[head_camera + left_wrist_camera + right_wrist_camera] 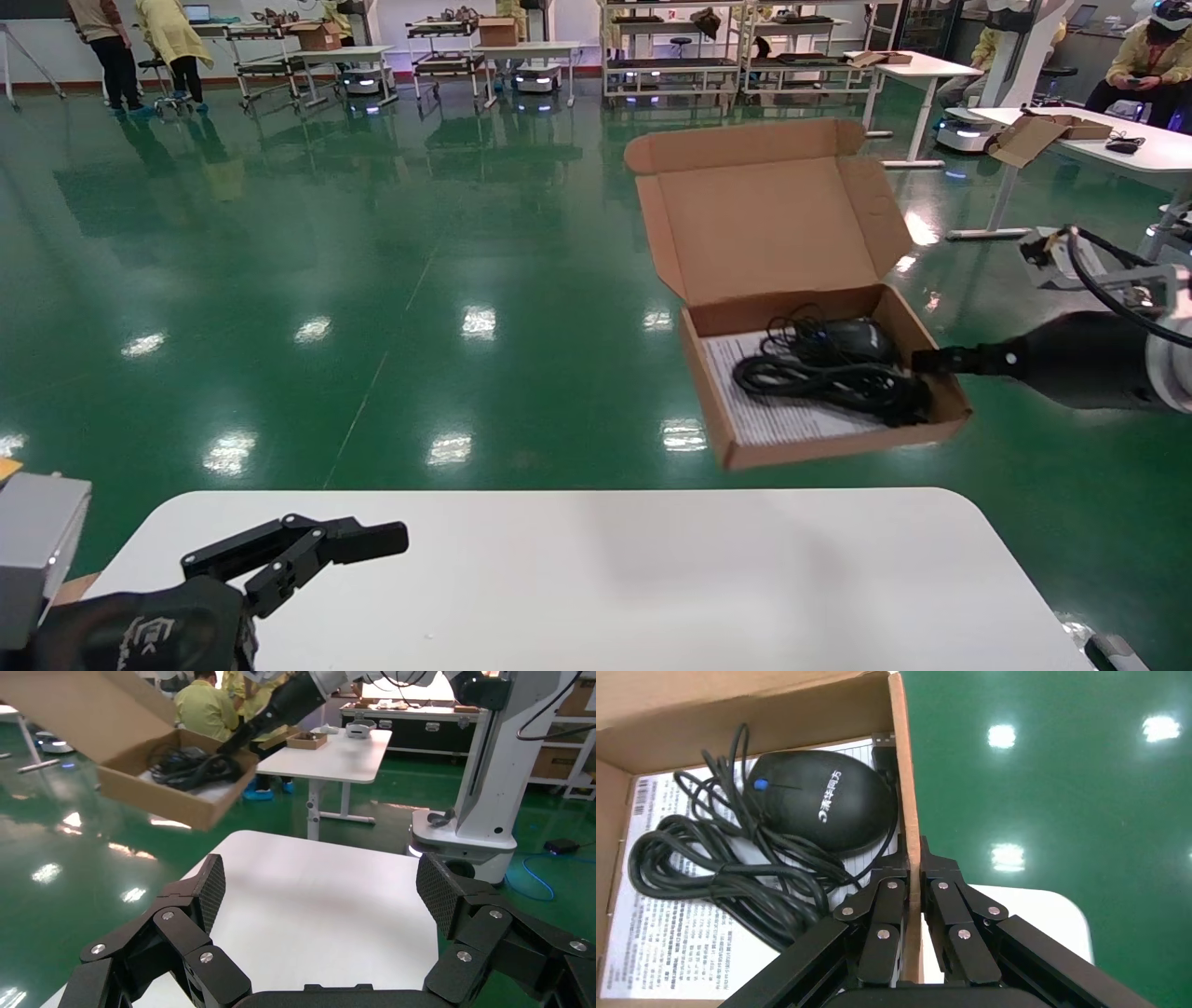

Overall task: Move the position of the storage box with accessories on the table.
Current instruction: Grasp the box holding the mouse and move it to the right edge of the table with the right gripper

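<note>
— Where's our right gripper [931, 361]?
— Far right, raised, arm reaching inward, fingers pinched tight.
— And our left gripper [358, 539]?
— Near left, raised, fingers spread wide.

The storage box [819, 373] hangs in the air beyond the table's [577, 578] far right corner — mouse [852, 340] and cable [829, 382] lying on the paper sheet [773, 419] inside — while the left gripper [307, 550] sits over the near left corner.
</note>
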`<state>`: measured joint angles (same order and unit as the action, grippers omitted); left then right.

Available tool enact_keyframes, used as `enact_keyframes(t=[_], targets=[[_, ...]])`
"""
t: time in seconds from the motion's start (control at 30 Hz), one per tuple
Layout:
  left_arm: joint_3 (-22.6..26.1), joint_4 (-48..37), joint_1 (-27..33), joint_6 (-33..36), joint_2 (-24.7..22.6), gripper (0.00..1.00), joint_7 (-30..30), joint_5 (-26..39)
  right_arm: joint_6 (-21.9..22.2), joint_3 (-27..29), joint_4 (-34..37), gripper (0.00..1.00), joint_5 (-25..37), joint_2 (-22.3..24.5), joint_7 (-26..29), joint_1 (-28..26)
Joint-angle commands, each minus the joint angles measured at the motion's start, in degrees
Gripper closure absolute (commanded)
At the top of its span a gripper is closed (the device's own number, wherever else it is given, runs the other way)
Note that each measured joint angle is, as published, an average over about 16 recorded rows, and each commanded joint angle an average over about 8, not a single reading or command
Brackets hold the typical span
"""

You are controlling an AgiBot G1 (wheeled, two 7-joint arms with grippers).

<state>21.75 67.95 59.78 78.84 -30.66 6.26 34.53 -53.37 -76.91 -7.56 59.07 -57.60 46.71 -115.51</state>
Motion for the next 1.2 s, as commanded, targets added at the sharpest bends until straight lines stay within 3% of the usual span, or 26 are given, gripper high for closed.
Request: enact_keyframes(t=[0.03, 0.57, 1.2], targets=[[0.0, 0.0, 0.0, 0.0, 0.0, 0.0, 0.0, 0.0, -0.6, 0.3, -0.5, 1.0, -0.3, 1.4, -3.0, 0.1], [0.0, 0.0, 0.0, 0.0, 0.0, 0.0, 0.0, 0.0, -1.0, 2.1, 4.7, 1.0, -2.8, 6.2, -10.4, 3.3], [0.0, 0.0, 0.0, 0.0, 0.0, 0.0, 0.0, 0.0, 2.8, 5.2, 6.9, 1.0, -7.3, 6.6, -17.1, 14.9]])
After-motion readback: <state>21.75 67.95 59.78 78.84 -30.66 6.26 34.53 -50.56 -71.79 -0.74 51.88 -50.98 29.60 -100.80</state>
